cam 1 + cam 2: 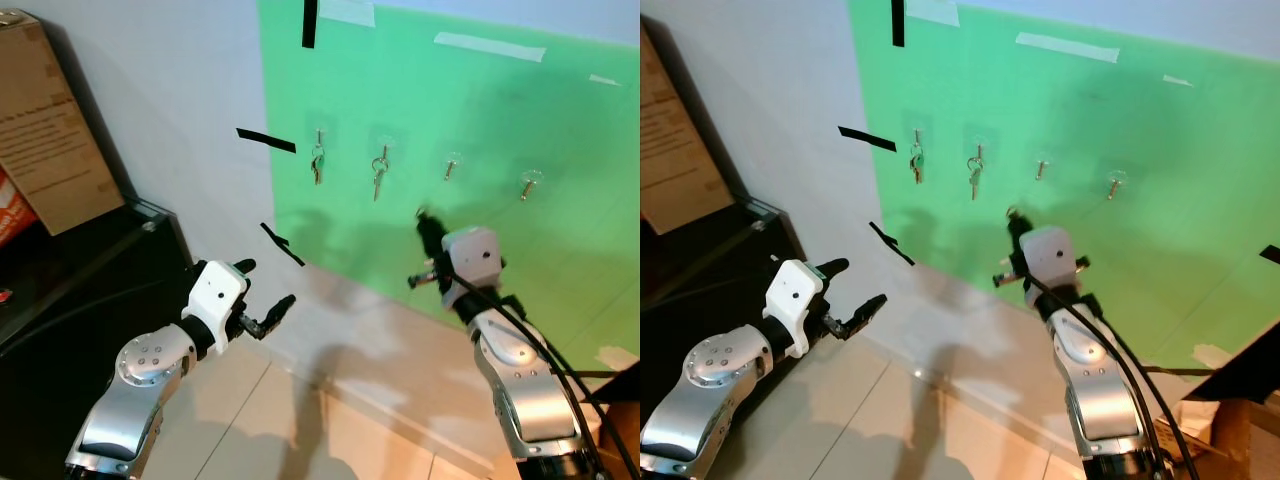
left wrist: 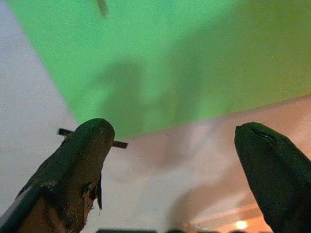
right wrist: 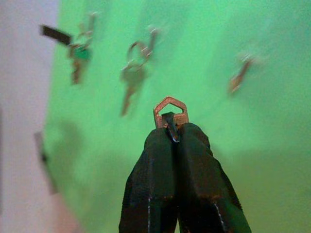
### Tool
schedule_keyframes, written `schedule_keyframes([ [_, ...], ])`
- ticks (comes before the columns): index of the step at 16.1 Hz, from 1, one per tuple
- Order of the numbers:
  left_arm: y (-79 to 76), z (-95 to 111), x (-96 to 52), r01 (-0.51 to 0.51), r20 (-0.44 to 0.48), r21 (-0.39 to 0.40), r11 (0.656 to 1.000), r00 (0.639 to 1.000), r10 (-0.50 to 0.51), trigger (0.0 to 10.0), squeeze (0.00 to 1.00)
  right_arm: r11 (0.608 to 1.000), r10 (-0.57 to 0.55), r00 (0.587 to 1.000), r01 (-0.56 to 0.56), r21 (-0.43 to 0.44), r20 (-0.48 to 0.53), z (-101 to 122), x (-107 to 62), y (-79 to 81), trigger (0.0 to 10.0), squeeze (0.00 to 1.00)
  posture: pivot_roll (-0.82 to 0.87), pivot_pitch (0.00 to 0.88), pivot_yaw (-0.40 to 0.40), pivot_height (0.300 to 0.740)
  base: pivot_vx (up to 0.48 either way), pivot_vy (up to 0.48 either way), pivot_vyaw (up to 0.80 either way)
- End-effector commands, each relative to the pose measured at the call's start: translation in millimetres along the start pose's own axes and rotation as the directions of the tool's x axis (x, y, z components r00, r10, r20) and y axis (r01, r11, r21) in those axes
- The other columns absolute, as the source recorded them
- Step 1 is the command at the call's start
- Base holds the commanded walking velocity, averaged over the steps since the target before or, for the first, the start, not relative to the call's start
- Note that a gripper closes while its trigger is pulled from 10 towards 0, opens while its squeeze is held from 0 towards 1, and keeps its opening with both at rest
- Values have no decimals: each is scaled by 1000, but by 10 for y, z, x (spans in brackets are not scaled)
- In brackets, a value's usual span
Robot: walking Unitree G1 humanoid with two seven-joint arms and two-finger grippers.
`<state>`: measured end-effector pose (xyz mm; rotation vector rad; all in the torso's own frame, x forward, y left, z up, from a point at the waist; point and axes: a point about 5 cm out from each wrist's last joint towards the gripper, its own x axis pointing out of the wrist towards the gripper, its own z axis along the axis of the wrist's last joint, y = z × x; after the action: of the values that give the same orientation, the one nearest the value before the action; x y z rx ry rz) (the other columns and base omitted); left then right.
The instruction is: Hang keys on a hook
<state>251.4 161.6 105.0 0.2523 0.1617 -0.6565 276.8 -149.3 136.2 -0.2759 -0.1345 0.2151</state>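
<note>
**Key gripped, not yet hung – two hooks free**

Green board (image 1: pixel 480 120) on the wall carries four hooks in a row. First hook (image 1: pixel 319 135) already holds a key bunch (image 1: pixel 317 164); second hook (image 1: pixel 384 148) holds another key (image 1: pixel 379 178). Third hook (image 1: pixel 452 163) and fourth hook (image 1: pixel 528 181) are bare. So two hangs look done and the current one is still open.

Right gripper (image 1: pixel 422 222) is raised toward the board, fingers pointing up at about 12 o'clock, sitting below the hook row between the second and third hooks, at roughly 7 o'clock from the third hook. Jaws are pressed together on a key ring (image 3: pixel 170 111); in the right wrist view the ring's hexagonal loop sticks out past the fingertips. Gap to the board: cannot tell, looks near but not touching. The third hook lies at about 2 o'clock from the ring in that view.

Left gripper (image 1: pixel 266 292) is held low near the wall, pointing toward 3 o'clock, jaws wide apart and holding nothing.

Left to do, judging: lift the ring, slip it over a free hook, release.
</note>
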Motion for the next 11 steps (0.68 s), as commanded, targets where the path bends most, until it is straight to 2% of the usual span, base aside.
schedule_keyframes([
  [1,-16,17,-5,34,-4,5,999,999,-34,10000,161,997,-57,998,58,-49,28,43,30,-90,10000,0,-57,0,3,740,0,0,0],
  [4,-13,24,4,56,-8,14,998,998,-56,10000,165,966,-120,986,143,-216,115,151,38,-170,10000,0,-58,0,4,740,0,0,0],
  [5,-15,24,9,63,-10,14,998,998,-63,10000,169,944,-122,982,160,-289,144,175,38,-167,10000,0,-60,0,4,740,0,0,0],
  [11,-19,11,43,87,-8,19,996,996,-86,10000,173,919,-131,982,172,-356,137,129,63,-148,10000,0,-58,0,0,740,0,0,0],
])
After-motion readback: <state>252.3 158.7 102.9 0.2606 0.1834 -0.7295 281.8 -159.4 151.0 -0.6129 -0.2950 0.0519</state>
